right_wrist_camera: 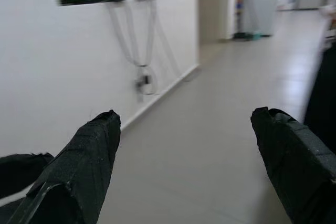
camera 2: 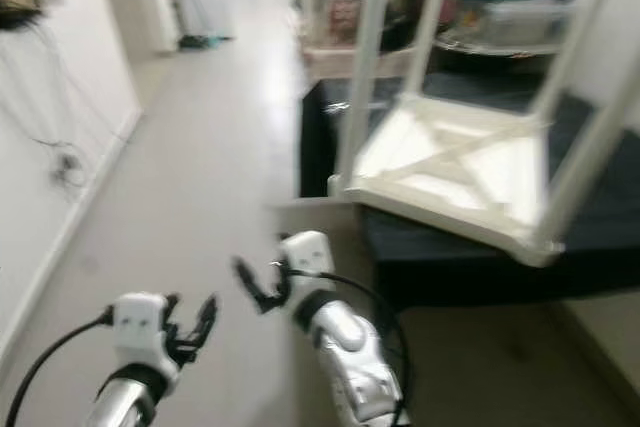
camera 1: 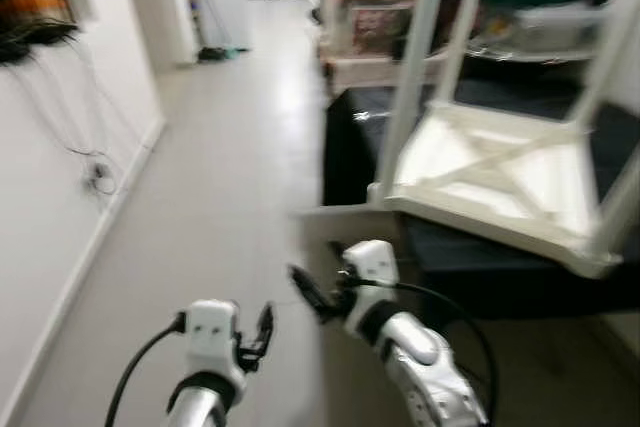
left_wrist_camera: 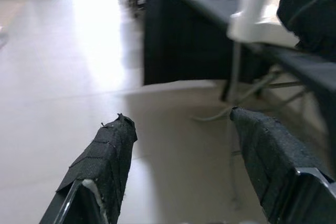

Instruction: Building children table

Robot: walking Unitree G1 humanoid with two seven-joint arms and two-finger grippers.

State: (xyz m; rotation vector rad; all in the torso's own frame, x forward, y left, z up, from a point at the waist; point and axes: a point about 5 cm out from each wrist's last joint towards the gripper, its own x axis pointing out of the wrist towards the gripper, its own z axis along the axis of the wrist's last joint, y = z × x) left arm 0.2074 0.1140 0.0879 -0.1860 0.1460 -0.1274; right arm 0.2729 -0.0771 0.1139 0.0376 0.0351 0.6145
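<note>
children table [camera 1: 490, 172] upside down on black table [camera 1: 520, 267] | rigid, light, bulky: grip a leg | left tool [camera 1: 262, 332], right tool [camera 1: 310, 292] open, empty

Left gripper [left_wrist_camera: 181, 129] fingers spread over pale floor [left_wrist_camera: 79, 77]; black-draped table [left_wrist_camera: 184, 40] carries white children table [left_wrist_camera: 257, 19]

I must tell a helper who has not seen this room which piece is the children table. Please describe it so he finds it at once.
Look at the black-covered table on the corridor's right side. On it lies the white children table, upside down and tilted, legs pointing up, crossed braces showing underneath. Unlike the coloured-lidded storage boxes behind it, it is all white.
</note>
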